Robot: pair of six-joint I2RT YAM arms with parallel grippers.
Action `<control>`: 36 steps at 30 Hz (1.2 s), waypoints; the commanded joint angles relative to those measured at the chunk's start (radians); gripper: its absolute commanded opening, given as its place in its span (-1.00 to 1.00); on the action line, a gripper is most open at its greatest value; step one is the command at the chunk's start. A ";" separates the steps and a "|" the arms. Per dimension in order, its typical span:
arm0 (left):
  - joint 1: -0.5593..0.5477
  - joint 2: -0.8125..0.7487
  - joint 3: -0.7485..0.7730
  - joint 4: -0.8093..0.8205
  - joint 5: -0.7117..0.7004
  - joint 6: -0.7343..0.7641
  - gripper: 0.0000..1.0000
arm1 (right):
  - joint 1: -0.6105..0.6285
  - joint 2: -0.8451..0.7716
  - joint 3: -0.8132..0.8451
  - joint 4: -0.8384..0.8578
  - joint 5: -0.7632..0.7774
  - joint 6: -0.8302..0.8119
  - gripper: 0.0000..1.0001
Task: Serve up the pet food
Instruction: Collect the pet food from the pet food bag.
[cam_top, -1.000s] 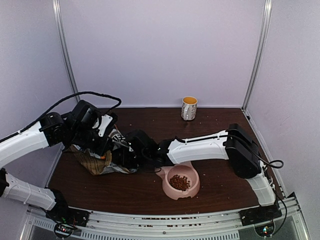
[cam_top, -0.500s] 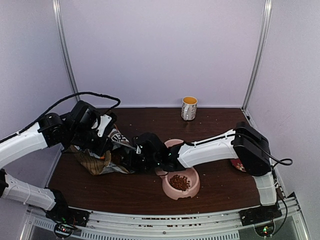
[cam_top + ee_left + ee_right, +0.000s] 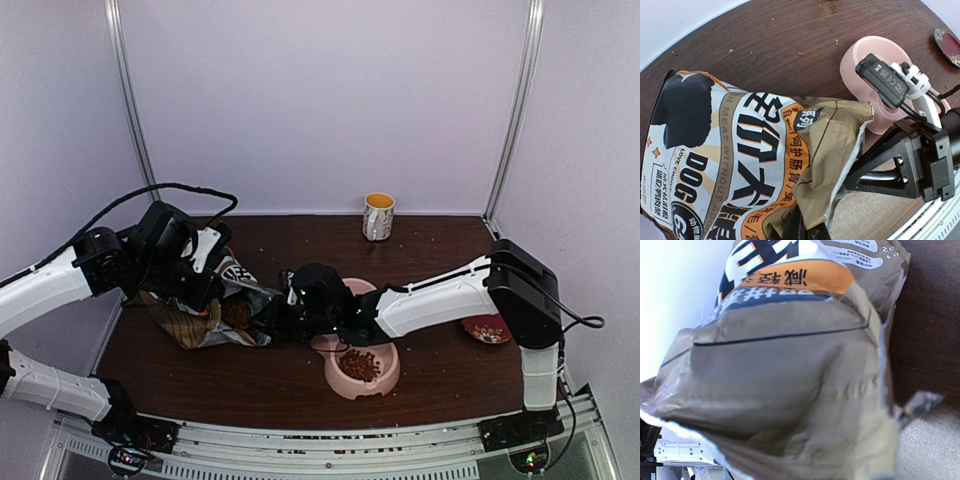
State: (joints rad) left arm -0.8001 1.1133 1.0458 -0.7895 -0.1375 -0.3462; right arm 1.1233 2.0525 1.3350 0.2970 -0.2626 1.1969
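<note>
The pet food (image 3: 360,365) lies as a heap of brown kibble in the near cup of the pink double bowl (image 3: 331,374). A brown printed bag (image 3: 190,322) lies tilted on the table left of the bowl, its torn mouth toward the bowl. My left gripper (image 3: 205,300) is shut on the bag's upper side; in the left wrist view its dark fingers (image 3: 805,227) pinch a fold of the bag (image 3: 730,150). My right gripper (image 3: 275,318) is shut on the mouth edge. The bag (image 3: 790,365) fills the right wrist view and hides the fingers.
A mug (image 3: 378,216) stands at the back of the table. A small red dish (image 3: 487,328) sits at the right edge beside the right arm's elbow. The right forearm crosses over the bowl's far cup (image 3: 860,55). Crumbs dot the brown tabletop (image 3: 430,250).
The right arm has slid to the right, its wrist now over the bowl's far cup, uncovering the red dish. The bag's mouth has stretched rightward with it. The left arm barely moved.
</note>
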 commanded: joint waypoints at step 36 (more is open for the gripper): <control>0.001 -0.032 0.011 0.076 -0.057 -0.004 -1.00 | -0.009 -0.170 -0.073 -0.065 0.076 0.021 -1.00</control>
State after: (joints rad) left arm -0.8005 1.1053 1.0389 -0.7822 -0.1429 -0.3462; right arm 1.1187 1.9224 1.2888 0.1932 -0.1841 1.1976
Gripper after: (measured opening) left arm 0.021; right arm 0.096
